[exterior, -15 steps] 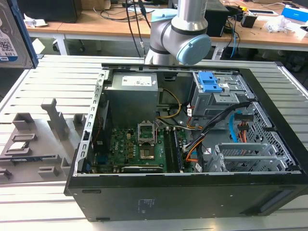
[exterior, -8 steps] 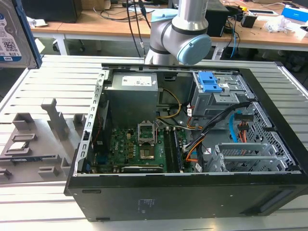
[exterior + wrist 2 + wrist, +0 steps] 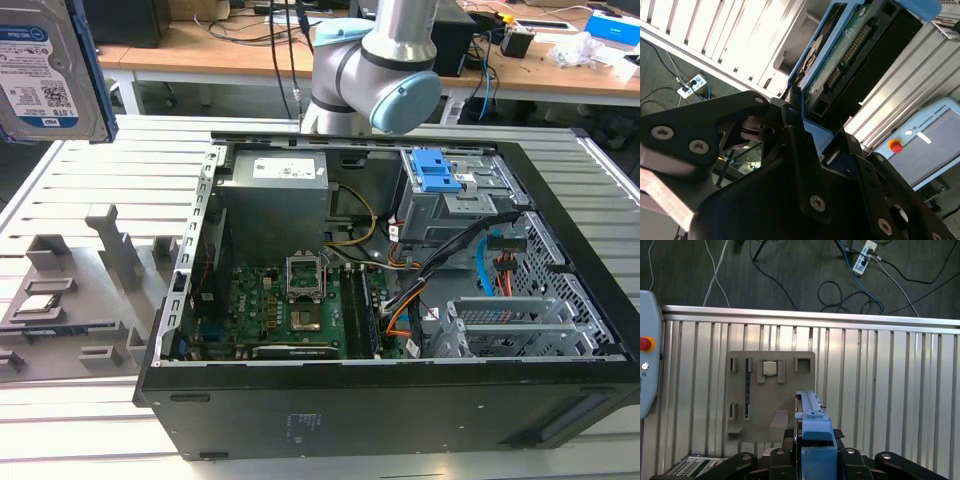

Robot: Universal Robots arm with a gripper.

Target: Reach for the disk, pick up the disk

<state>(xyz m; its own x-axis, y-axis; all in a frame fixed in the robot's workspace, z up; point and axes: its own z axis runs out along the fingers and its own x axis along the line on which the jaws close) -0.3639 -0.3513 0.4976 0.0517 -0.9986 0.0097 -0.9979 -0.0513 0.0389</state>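
Note:
The disk [image 3: 45,70] hangs in the air at the exterior view's top left, its white-and-blue label facing the camera and a blue frame along its edge. In the second wrist view its green circuit board and blue frame [image 3: 840,65] run away from the black fingers [image 3: 792,117], which clamp the near end. In the first wrist view the disk [image 3: 812,420] shows edge-on, rising from my gripper [image 3: 815,452], which is shut on it, high above the slatted table [image 3: 880,380].
An open computer case [image 3: 400,300] lies on the table beside the arm's base [image 3: 380,60]. A grey fixture plate [image 3: 755,390] with slots holds a small square chip [image 3: 770,368]. A pendant with a red button [image 3: 645,344] rests nearby. Cables and a power strip [image 3: 862,257] lie on the floor.

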